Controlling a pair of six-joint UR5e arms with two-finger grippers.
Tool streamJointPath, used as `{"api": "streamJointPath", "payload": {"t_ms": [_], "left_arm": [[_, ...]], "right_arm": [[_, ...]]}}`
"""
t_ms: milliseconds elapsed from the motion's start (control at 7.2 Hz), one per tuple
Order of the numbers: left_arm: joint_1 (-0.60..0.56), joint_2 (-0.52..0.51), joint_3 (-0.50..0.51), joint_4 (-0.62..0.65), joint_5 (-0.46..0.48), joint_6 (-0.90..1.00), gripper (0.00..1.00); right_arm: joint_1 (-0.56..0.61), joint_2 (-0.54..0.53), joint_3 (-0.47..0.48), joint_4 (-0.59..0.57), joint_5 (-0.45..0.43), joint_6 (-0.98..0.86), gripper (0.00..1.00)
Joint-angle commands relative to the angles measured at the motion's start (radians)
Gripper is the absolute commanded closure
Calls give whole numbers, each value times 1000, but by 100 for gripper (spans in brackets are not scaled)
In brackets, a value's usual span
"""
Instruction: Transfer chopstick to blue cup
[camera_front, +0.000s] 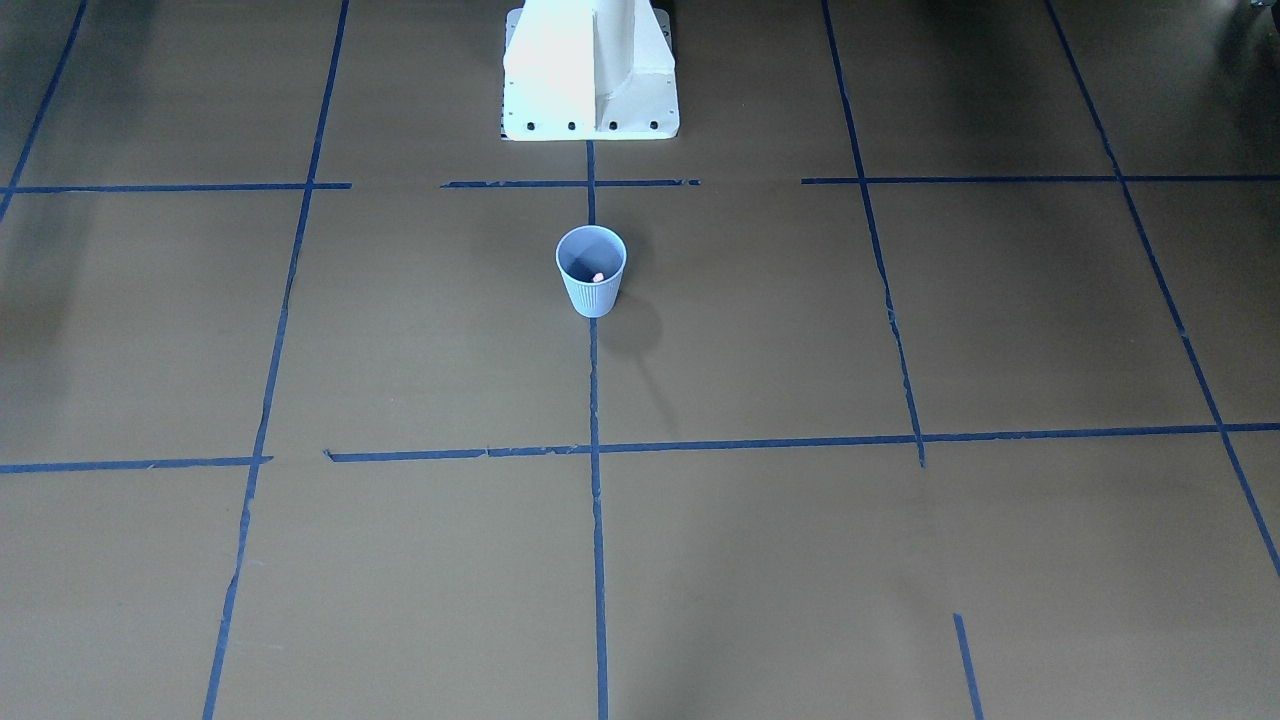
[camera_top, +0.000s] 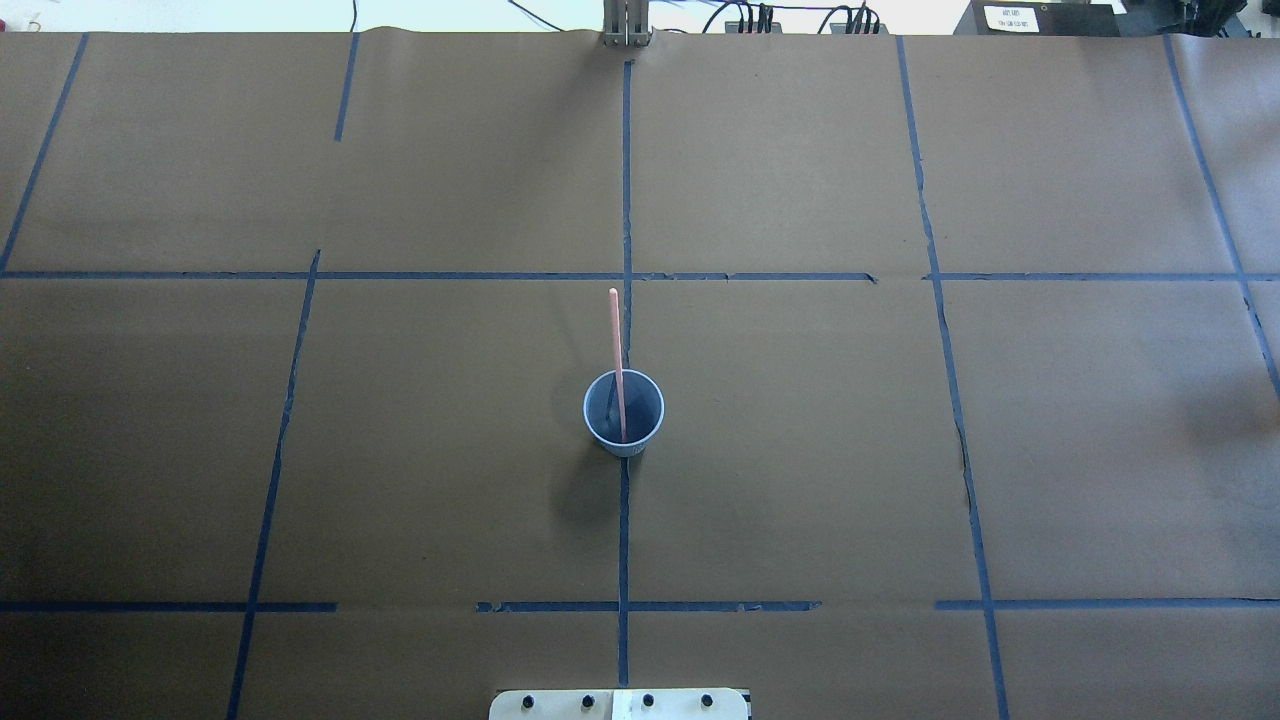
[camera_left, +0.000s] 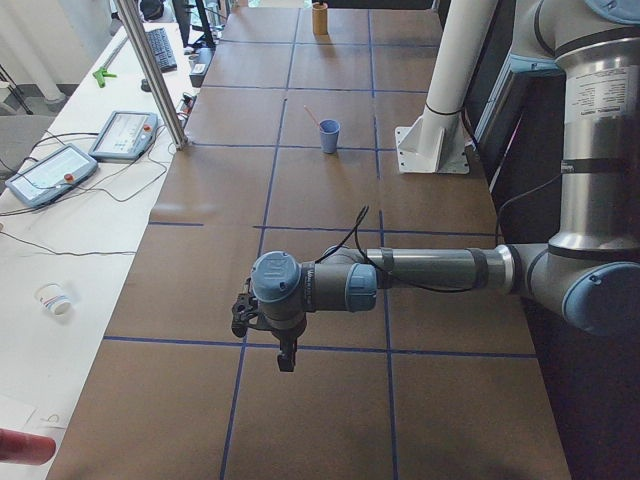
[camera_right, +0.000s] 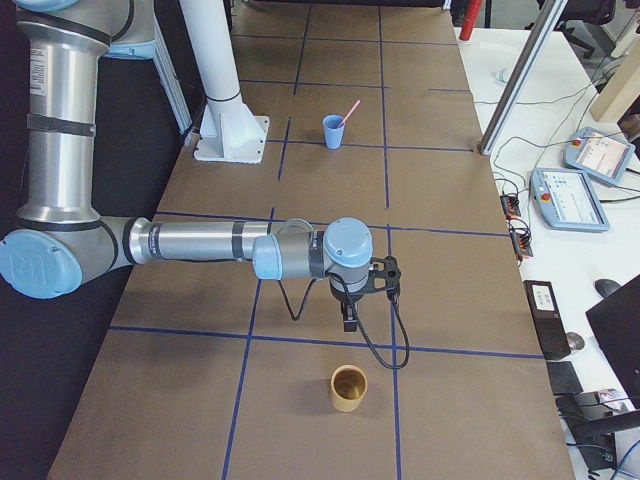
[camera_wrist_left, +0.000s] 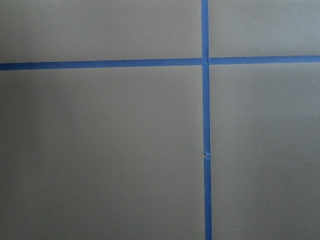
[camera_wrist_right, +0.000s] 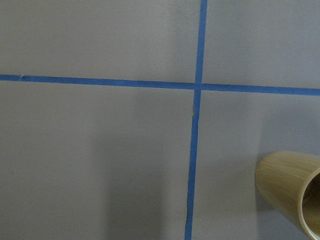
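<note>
Both arms lay stretched level above the table (camera_top: 400, 480), left gripper (camera_left: 286, 352) and right gripper (camera_right: 348, 320) pointing down; jaw opening could not be told. The thin pink chopstick (camera_top: 617, 340) leaned inside the ribbed blue cup (camera_top: 628, 447), mid-table.

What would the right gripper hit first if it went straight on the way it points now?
The right gripper points down, so probably the paper-covered table, near the blue tape cross. The bamboo cup sits off to one side, apparently outside that line.
</note>
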Motion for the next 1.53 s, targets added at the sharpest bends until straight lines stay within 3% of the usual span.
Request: {"api": "streamJointPath", "payload": {"t_ms": [0,417,1389], "left_arm": [[0,-1,-3,-2,3,1,0],[1,-12,-3,-2,3,1,0],[0,-9,-2,-4,3,6,0]], "right_arm": [[29,-6,-25,-2,2,0,0],[49,-6,-91,14,-6,-17,0],[69,0,-82,16,-8,-17,0]]}}
